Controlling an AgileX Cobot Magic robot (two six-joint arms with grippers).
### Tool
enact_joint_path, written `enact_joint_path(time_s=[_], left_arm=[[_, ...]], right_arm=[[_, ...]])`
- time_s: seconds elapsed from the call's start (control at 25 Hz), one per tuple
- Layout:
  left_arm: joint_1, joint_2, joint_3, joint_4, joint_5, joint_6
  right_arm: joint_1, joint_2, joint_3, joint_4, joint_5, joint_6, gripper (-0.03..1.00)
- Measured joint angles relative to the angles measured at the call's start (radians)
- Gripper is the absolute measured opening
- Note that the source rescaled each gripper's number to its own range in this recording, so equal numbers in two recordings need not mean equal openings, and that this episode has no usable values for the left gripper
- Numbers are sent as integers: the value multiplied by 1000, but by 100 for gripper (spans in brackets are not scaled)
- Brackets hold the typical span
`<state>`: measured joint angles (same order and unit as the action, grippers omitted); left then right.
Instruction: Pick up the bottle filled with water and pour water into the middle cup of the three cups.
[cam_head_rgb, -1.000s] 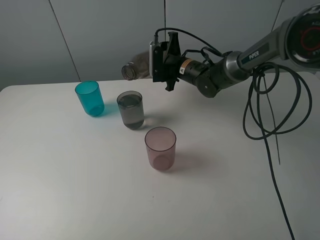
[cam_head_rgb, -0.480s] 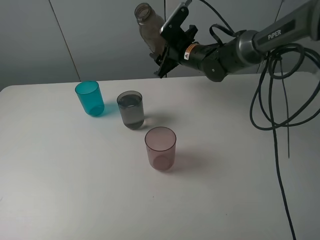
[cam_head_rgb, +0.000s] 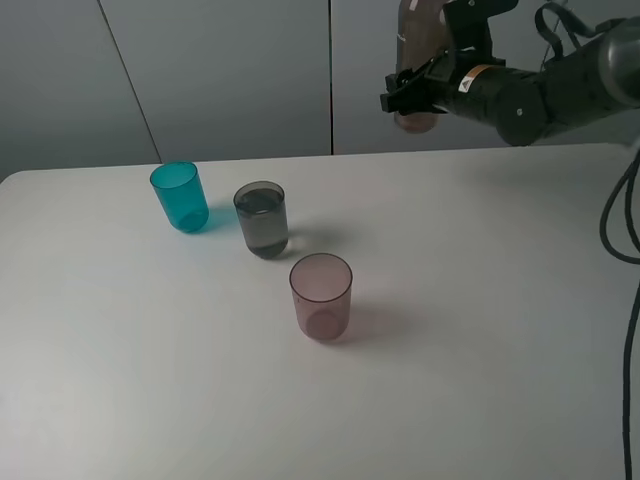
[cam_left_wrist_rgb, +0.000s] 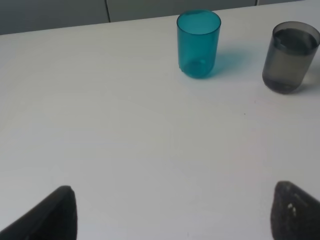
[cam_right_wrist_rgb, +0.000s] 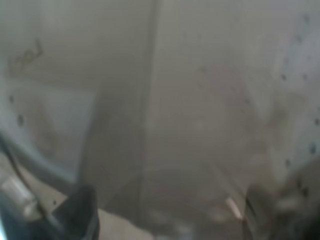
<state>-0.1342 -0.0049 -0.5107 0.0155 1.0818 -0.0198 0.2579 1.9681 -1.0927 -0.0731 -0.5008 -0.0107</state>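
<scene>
My right gripper (cam_head_rgb: 418, 98) is shut on the smoky brown-grey bottle (cam_head_rgb: 419, 45) and holds it about upright, high above the table's back edge, well right of the cups. In the right wrist view the bottle (cam_right_wrist_rgb: 190, 125) fills the frame as a blur. The three cups stand in a diagonal row: teal-blue (cam_head_rgb: 180, 197), the middle smoky grey cup (cam_head_rgb: 262, 219) with water in it, pinkish-mauve (cam_head_rgb: 321, 296). My left gripper (cam_left_wrist_rgb: 175, 215) is open and empty, well above the table, with the teal cup (cam_left_wrist_rgb: 198, 43) and the grey cup (cam_left_wrist_rgb: 290, 56) ahead of it.
The white table (cam_head_rgb: 480, 330) holds only the cups. A grey panelled wall stands behind it. Black cables (cam_head_rgb: 625, 220) hang from the right arm at the right edge. The left arm is out of the exterior view.
The bottle was in my right gripper, tipped sideways near the grey cup. My right gripper has since lifted it, turned it upright and carried it to the right, away from the cups.
</scene>
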Motion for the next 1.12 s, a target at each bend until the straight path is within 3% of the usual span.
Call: enact_joint_path(time_s=[0.2,0.4,0.6,1.12], left_arm=[[0,0,0,0,0,0],[0,0,0,0,0,0],[0,0,0,0,0,0],[0,0,0,0,0,-2]], right_arm=[[-77,-42,127,73,-15,2,0],[-124,-42,228,92,-155,-1,0],[-130,7,235,92,-245,-5,0],[-107,179,211,107,-367,11,0]])
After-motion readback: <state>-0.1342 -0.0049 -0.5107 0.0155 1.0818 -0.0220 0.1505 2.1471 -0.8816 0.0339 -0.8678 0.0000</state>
